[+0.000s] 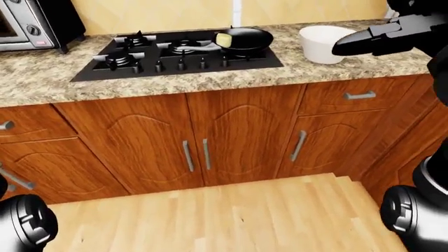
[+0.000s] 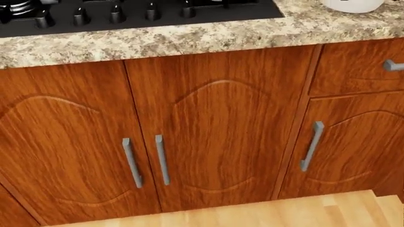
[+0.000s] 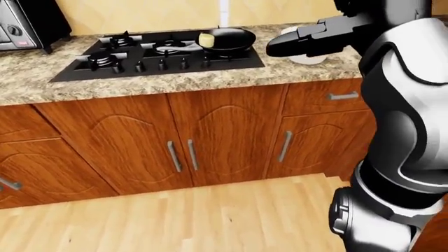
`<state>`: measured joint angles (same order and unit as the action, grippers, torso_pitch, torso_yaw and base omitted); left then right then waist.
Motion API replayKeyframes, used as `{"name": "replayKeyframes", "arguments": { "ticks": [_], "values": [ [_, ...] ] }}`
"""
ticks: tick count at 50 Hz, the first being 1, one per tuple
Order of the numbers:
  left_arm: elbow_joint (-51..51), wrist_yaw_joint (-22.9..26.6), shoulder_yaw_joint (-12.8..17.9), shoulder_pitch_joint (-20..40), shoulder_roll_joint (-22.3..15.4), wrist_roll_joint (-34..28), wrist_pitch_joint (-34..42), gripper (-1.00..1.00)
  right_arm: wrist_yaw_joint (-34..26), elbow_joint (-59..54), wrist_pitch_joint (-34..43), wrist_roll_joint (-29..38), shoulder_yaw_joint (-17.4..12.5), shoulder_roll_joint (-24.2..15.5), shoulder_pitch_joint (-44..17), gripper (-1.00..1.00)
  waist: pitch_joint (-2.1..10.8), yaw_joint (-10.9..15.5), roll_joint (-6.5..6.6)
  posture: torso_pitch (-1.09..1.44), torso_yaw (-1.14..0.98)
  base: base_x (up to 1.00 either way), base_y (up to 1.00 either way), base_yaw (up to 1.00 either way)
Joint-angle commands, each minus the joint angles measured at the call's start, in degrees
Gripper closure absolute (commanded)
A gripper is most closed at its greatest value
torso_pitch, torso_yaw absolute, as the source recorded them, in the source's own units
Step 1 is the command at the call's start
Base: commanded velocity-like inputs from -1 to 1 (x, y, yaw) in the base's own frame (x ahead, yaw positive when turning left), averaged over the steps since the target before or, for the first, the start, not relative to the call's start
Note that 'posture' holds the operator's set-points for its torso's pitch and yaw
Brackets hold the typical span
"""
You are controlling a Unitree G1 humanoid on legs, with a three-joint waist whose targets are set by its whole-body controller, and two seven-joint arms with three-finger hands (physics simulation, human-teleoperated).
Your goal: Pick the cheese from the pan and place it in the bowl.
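In the left-eye view a black pan (image 1: 246, 39) sits on the right burner of the black stove (image 1: 175, 55), with a pale yellow block of cheese (image 1: 223, 40) at its left rim. To its right a white bowl (image 1: 321, 43) stands on the speckled counter. My right hand (image 1: 341, 49) hovers just right of the bowl, its black fingers stretched leftward, open and holding nothing. In the right-eye view that hand (image 3: 274, 49) covers most of the bowl. Of my left arm, only a round black joint (image 1: 25, 227) shows at the bottom left; the hand itself is out of sight.
A microwave (image 1: 31, 22) stands at the counter's top left. Wooden cabinet doors with grey handles (image 2: 161, 159) fill the head view below the counter edge (image 2: 157, 40). A drawer handle (image 1: 359, 95) sits under the bowl. Light wood floor (image 1: 210, 215) lies below.
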<state>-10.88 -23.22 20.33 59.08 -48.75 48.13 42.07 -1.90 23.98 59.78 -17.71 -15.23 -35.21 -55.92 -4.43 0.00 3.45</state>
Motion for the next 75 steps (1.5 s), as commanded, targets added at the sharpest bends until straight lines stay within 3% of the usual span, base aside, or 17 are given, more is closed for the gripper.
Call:
{"name": "replayKeyframes", "arguments": {
  "ticks": [1, 8, 12, 22, 27, 28, 30, 37, 41, 42, 51, 55, 56, 57, 61, 68, 75],
  "values": [
    [-1.5, 0.0, 0.4, 2.2, -1.0, 0.2, -1.1, -1.0, 0.0, 0.8, -1.7, 0.6, -1.4, -1.1, -1.9, -1.0, 1.51, -0.7, 1.3, 0.0, 0.0, 0.27, 0.0, 0.0],
    [-1.9, -0.2, 0.6, 2.0, -1.4, 0.9, -1.1, -1.0, -0.5, 0.5, -2.0, 1.3, -1.0, -0.3, -1.7, -1.0, 1.52, 0.3, -1.94, 0.0, 0.0, 0.28, 0.0, 0.0],
    [-1.8, 0.0, 0.4, 1.8, -1.3, 0.6, -1.3, -1.0, -0.9, 0.6, -1.9, 1.6, -0.9, 0.0, -1.9, -1.0, 2.27, 1.2, -6.23, 0.0, 0.0, 0.32, 0.0, 0.0],
    [-1.5, 0.0, 0.4, 1.8, -1.5, 0.7, -1.3, -1.0, -1.1, 0.9, -1.9, 1.8, -1.3, 0.1, -1.8, -1.0, 1.32, 0.1, -3.48, 0.0, 0.0, 0.3, 0.0, 0.0],
    [-1.1, 0.1, 0.6, 2.0, -1.7, 0.6, -1.5, -1.0, -1.1, 0.8, -1.9, 1.7, -1.3, 0.1, -1.9, -1.0, 2.88, -1.0, 2.44, 0.0, 0.0, 0.28, 0.0, 0.0],
    [-1.1, 0.1, 0.6, 2.0, -1.8, 0.7, -1.4, -1.0, -1.1, 0.8, -2.0, 1.8, -1.3, 0.1, -1.8, -1.0, 2.15, -0.5, 0.45, 0.0, 0.0, 0.27, 0.0, 0.0],
    [-0.9, 0.2, 0.6, 2.0, -1.9, 0.6, -1.6, -1.0, -1.2, 0.7, -2.2, 1.9, -1.3, 0.0, -1.8, -1.0, 1.83, -0.6, 1.53, 0.0, 0.0, 0.27, 0.0, 0.0],
    [-1.1, -0.1, 1.0, 1.9, -2.5, 1.4, -1.6, -1.0, -1.2, 1.2, -1.6, 1.6, -1.4, 0.1, -1.7, -1.0, 1.84, 0.3, -1.94, 0.0, 0.0, 0.23, 0.0, 0.0],
    [-1.5, -0.1, 0.4, 1.6, -2.0, 1.0, -1.7, -1.0, -1.4, 0.5, -2.2, 2.2, -0.6, 0.5, -1.7, -1.0, 3.03, 1.0, -6.66, 0.0, 0.0, 0.23, 0.0, 0.0],
    [-1.6, 0.0, 0.4, 1.6, -2.1, 0.9, -1.7, -1.0, -1.5, 0.7, -1.9, 2.2, -0.8, 0.4, -1.8, -1.0, 2.59, 0.6, -4.97, 0.0, 0.0, 0.23, 0.0, 0.0],
    [-1.1, 0.1, 0.5, 1.8, -2.4, 0.8, -1.9, -1.0, -1.6, 0.6, -2.0, 2.3, -1.3, 0.3, -1.7, -1.0, 1.47, -0.2, -2.69, 0.0, 0.0, 0.23, 0.0, 0.0],
    [-1.2, -0.2, 1.1, 1.9, -3.0, 1.4, -1.6, -1.0, -1.5, 0.7, -1.7, 2.3, -1.3, 0.3, -1.7, -1.0, 2.97, -0.9, 2.8, 0.0, 0.0, 0.23, 0.0, 0.0],
    [-1.1, -0.2, 1.0, 1.8, -3.0, 1.4, -1.8, -1.0, -1.6, 0.8, -1.6, 2.2, -1.5, 0.2, -1.6, -1.0, 2.19, -0.4, 0.43, 0.0, 0.0, 0.23, 0.0, 0.0],
    [-1.2, -0.2, 1.0, 1.8, -3.0, 1.4, -1.7, -1.0, -1.5, 0.9, -1.5, 2.1, -1.6, 0.2, -1.7, -1.0, 2.0, -0.8, 1.81, 0.0, 0.0, 0.23, 0.0, 0.0],
    [-1.5, -0.3, 0.3, 1.6, -2.6, 1.1, -1.9, -1.0, -1.4, 0.2, -1.9, 2.1, -1.3, 0.4, -1.7, -1.0, 2.64, -0.2, 0.3, 0.0, 0.0, 0.16, 0.0, 0.0],
    [-1.3, 0.1, 0.3, 1.7, -2.2, 0.5, -2.0, -1.0, -1.2, -0.2, -2.4, 1.8, -1.3, 0.4, -1.6, -1.0, 3.11, 0.5, -5.63, 0.0, 0.0, 0.08, 0.0, 0.0],
    [-1.3, 0.5, 0.3, 1.7, -1.7, -0.2, -1.9, -1.0, -1.2, -0.3, -2.6, 2.0, -1.1, 0.7, -1.4, -1.0, 2.86, 0.1, -4.36, 0.0, 0.0, 0.08, 0.0, 0.0]
  ]
}}
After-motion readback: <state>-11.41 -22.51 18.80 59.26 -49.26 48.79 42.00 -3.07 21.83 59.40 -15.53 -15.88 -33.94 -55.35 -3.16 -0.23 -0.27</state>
